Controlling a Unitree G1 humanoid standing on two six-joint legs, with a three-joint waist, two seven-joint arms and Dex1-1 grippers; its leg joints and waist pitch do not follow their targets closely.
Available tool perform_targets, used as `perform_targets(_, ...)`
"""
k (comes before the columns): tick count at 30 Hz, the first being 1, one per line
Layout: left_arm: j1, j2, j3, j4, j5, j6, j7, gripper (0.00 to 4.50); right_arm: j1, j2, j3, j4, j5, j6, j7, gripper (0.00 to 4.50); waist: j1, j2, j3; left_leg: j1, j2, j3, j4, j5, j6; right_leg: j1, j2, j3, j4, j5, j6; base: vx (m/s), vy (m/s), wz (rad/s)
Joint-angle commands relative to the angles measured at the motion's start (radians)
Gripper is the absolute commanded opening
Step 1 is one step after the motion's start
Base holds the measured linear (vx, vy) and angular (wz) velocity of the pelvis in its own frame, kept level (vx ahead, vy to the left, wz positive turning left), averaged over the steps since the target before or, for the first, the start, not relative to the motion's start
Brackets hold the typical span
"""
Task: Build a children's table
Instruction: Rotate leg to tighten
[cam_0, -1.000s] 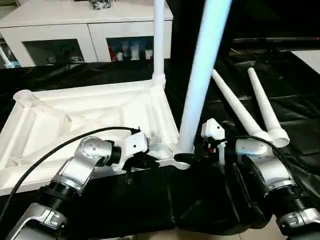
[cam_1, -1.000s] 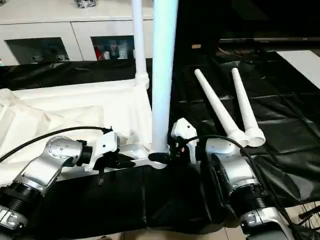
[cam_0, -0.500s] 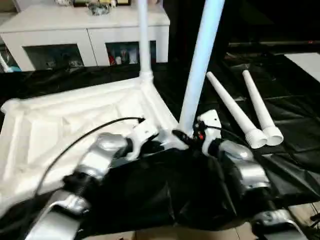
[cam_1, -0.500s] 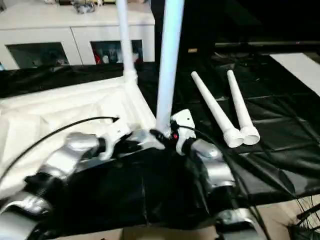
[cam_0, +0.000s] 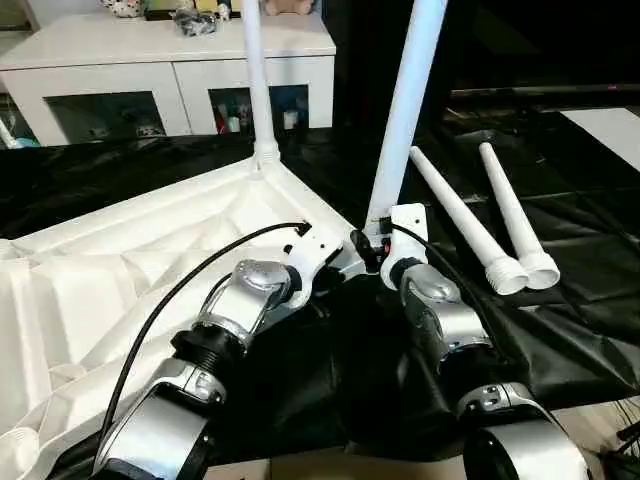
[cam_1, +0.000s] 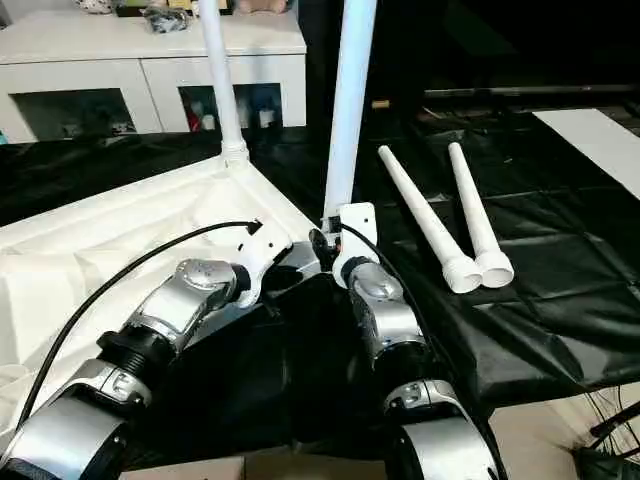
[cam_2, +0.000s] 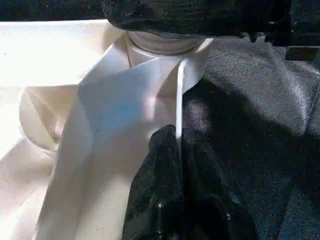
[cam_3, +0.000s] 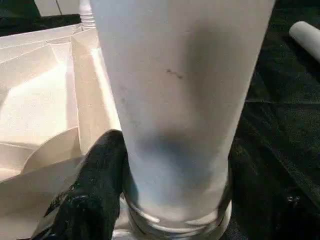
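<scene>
— Where is the children's table now?

— Its white rimmed top (cam_0: 120, 270) lies upside down on the black-sheeted worktop (cam_0: 590, 270). Two legs stand upright in corner sockets: the far leg (cam_0: 254, 80) at the back corner and the near leg (cam_0: 402, 110) at the corner closest to the arms. Two loose legs (cam_0: 470, 225) lie side by side on the sheet to the right, ribbed ends toward the robot.

— And the left claw (cam_2: 179, 145)?

— Its black fingers (cam_2: 155, 180) are pinched together on the thin edge of the top's rim, just beside the near socket.

— The right claw (cam_3: 165, 200)?

— Clamped round the base of the near leg, just above its socket; one black finger (cam_3: 95, 195) presses the leg's side.

— Anything behind?

— A white glass-door cabinet (cam_0: 180, 70).
</scene>
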Motion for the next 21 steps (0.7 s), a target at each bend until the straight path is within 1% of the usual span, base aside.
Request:
perform_targets(1, 0.0, 0.013, -0.005, 0.023, 0.03, -0.012, 0.031, 0.0, 0.032, 0.057, 0.043, 0.061, 0.018, 0.034, 0.063, 3.19, -0.002, 0.001, -0.034, 0.005, 0.017, -0.013, -0.085, -0.342, -0.005, 0.016, -0.073, 0.039, -0.107, -0.379, -0.14, 0.0, 0.0, 0.0)
perform_targets(2, 0.007, 0.02, -0.013, 0.017, 0.031, -0.033, 0.008, 0.0, 0.027, 0.046, 0.049, 0.063, 0.005, 0.024, 0.059, 3.33, -0.002, 0.001, -0.034, 0.004, 0.018, -0.013, -0.087, -0.329, -0.002, 0.016, -0.073, 0.038, -0.107, -0.358, -0.143, 0.0, 0.0, 0.0)
perform_targets(3, 0.019, 0.032, -0.02, -0.002, 0.029, -0.032, -0.016, 0.0, 0.025, 0.025, 0.056, 0.046, -0.007, 0.015, 0.068, 3.41, -0.003, 0.001, -0.032, 0.002, 0.019, -0.014, -0.088, -0.332, -0.001, 0.016, -0.073, 0.038, -0.107, -0.355, -0.145, 0.0, 0.0, 0.0)
perform_targets(4, 0.019, 0.032, -0.02, -0.002, 0.029, -0.032, -0.016, 0.0, 0.025, 0.025, 0.056, 0.046, -0.007, 0.015, 0.068, 3.41, -0.004, 0.0, -0.032, 0.001, 0.019, -0.014, -0.089, -0.337, -0.001, 0.016, -0.072, 0.037, -0.107, -0.365, -0.145, 0.0, 0.0, 0.0)
perform_targets(5, 0.022, 0.034, -0.021, -0.007, 0.028, -0.029, -0.021, 0.0, 0.025, 0.02, 0.057, 0.041, -0.009, 0.014, 0.07, 3.6, -0.007, 0.0, -0.033, -0.001, 0.018, -0.014, -0.089, -0.334, -0.003, 0.018, -0.073, 0.038, -0.106, -0.367, -0.145, 0.0, 0.0, 0.0)
perform_targets(7, 0.039, 0.052, -0.028, -0.034, 0.025, -0.042, -0.052, 0.0, 0.029, -0.01, 0.068, 0.005, -0.018, 0.01, 0.111, 3.74, -0.006, -0.001, -0.036, -0.003, 0.02, -0.012, -0.087, -0.303, 0.002, 0.019, -0.073, 0.039, -0.103, -0.318, -0.156, 0.0, 0.0, 0.0)
perform_targets(8, 0.057, 0.076, -0.034, -0.063, 0.021, -0.063, -0.084, 0.0, 0.036, -0.053, 0.095, -0.041, -0.03, 0.002, 0.191, 3.79, -0.006, -0.002, -0.036, -0.004, 0.02, -0.009, -0.085, -0.287, 0.008, 0.019, -0.07, 0.04, -0.1, -0.285, -0.167, 0.0, 0.0, 0.0)
perform_targets(9, 0.057, 0.076, -0.034, -0.063, 0.021, -0.063, -0.084, 0.0, 0.036, -0.053, 0.095, -0.041, -0.03, 0.002, 0.191, 3.87, -0.005, -0.003, -0.036, -0.008, 0.019, -0.008, -0.084, -0.27, 0.017, 0.024, -0.071, 0.04, -0.097, -0.265, -0.171, 0.0, 0.0, 0.0)
perform_targets(10, 0.062, 0.082, -0.034, -0.071, 0.018, -0.066, -0.093, 0.0, 0.039, -0.065, 0.102, -0.054, -0.033, 0.001, 0.214, 3.99, -0.004, -0.002, -0.039, -0.006, 0.02, -0.006, -0.081, -0.246, 0.024, 0.023, -0.072, 0.04, -0.097, -0.241, -0.179, 0.0, 0.0, 0.0)
perform_targets(11, 0.069, 0.094, -0.035, -0.085, 0.018, -0.079, -0.104, 0.0, 0.047, -0.088, 0.119, -0.085, -0.026, 0.004, 0.278, 4.1, -0.003, -0.003, -0.039, -0.006, 0.019, -0.004, -0.079, -0.232, 0.029, 0.024, -0.072, 0.04, -0.096, -0.227, -0.183, 0.0, 0.0, 0.0)
perform_targets(12, 0.072, 0.101, -0.036, -0.093, 0.016, -0.087, -0.112, 0.0, 0.051, -0.1, 0.125, -0.101, -0.021, 0.007, 0.31, 4.17, 0.0, -0.005, -0.045, -0.011, 0.018, -0.003, -0.074, -0.179, 0.043, 0.032, -0.071, 0.041, -0.087, -0.147, -0.193, 0.0, 0.0, 0.0)
perform_targets(13, 0.078, 0.111, -0.036, -0.106, 0.013, -0.094, -0.124, 0.0, 0.056, -0.12, 0.134, -0.122, -0.016, 0.005, 0.355, 4.21, 0.002, -0.005, -0.046, -0.013, 0.018, -0.003, -0.073, -0.155, 0.05, 0.034, -0.069, 0.039, -0.084, -0.109, -0.199, 0.0, 0.0, 0.0)
perform_targets(14, 0.09, 0.132, -0.036, -0.135, 0.003, -0.102, -0.153, 0.0, 0.067, -0.165, 0.152, -0.165, -0.005, -0.007, 0.451, 4.3, 0.003, -0.008, -0.05, -0.018, 0.018, -0.003, -0.068, -0.111, 0.064, 0.041, -0.067, 0.036, -0.075, -0.032, -0.211, 0.0, 0.0, 0.0)
perform_targets(15, 0.094, 0.138, -0.036, -0.144, 0.0, -0.102, -0.161, 0.0, 0.073, -0.188, 0.157, -0.184, 0.001, -0.017, 0.491, 4.3, 0.005, -0.006, -0.053, -0.02, 0.018, -0.002, -0.062, -0.074, 0.082, 0.041, -0.065, 0.035, -0.068, 0.041, -0.219, 0.0, 0.0, 0.0)
perform_targets(16, 0.102, 0.153, -0.037, -0.161, -0.005, -0.097, -0.185, 0.0, 0.079, -0.212, 0.159, -0.199, 0.009, -0.029, 0.529, 4.3, 0.003, -0.008, -0.055, -0.021, 0.017, -0.001, -0.059, -0.058, 0.091, 0.04, -0.064, 0.034, -0.063, 0.077, -0.226, 0.0, 0.0, 0.0)
perform_targets(17, 0.11, 0.168, -0.041, -0.172, -0.008, -0.113, -0.21, 0.0, 0.085, -0.232, 0.163, -0.212, 0.016, -0.036, 0.565, 4.3, 0.004, -0.008, -0.059, -0.024, 0.015, -0.001, -0.053, -0.022, 0.107, 0.043, -0.063, 0.035, -0.054, 0.156, -0.238, 0.0, 0.0, 0.0)
perform_targets(18, 0.123, 0.185, -0.043, -0.194, -0.018, -0.118, -0.243, 0.0, 0.092, -0.259, 0.166, -0.223, 0.021, -0.047, 0.602, 4.3, 0.002, -0.007, -0.057, -0.026, 0.015, -0.001, -0.054, -0.017, 0.119, 0.041, -0.061, 0.032, -0.051, 0.194, -0.253, 0.0, 0.0, 0.0)
perform_targets(19, 0.139, 0.205, -0.047, -0.219, -0.03, -0.148, -0.287, 0.0, 0.1, -0.283, 0.17, -0.234, 0.03, -0.051, 0.647, 4.3, 0.002, -0.007, -0.058, -0.025, 0.017, -0.002, -0.053, -0.024, 0.122, 0.041, -0.062, 0.031, -0.05, 0.2, -0.258, 0.0, 0.0, 0.0)
perform_targets(20, 0.152, 0.219, -0.047, -0.241, -0.046, -0.155, -0.326, 0.0, 0.11, -0.303, 0.174, -0.249, 0.04, -0.055, 0.688, 4.3, 0.002, -0.006, -0.059, -0.02, 0.02, -0.001, -0.052, -0.048, 0.131, 0.039, -0.062, 0.032, -0.049, 0.201, -0.273, 0.0, 0.0, 0.0)
perform_targets(21, 0.16, 0.227, -0.047, -0.255, -0.057, -0.156, -0.35, 0.0, 0.115, -0.315, 0.176, -0.258, 0.046, -0.057, 0.714, 4.3, 0.002, -0.006, -0.059, -0.02, 0.02, -0.001, -0.052, -0.048, 0.131, 0.039, -0.062, 0.032, -0.049, 0.201, -0.273, 0.0, 0.0, 0.0)
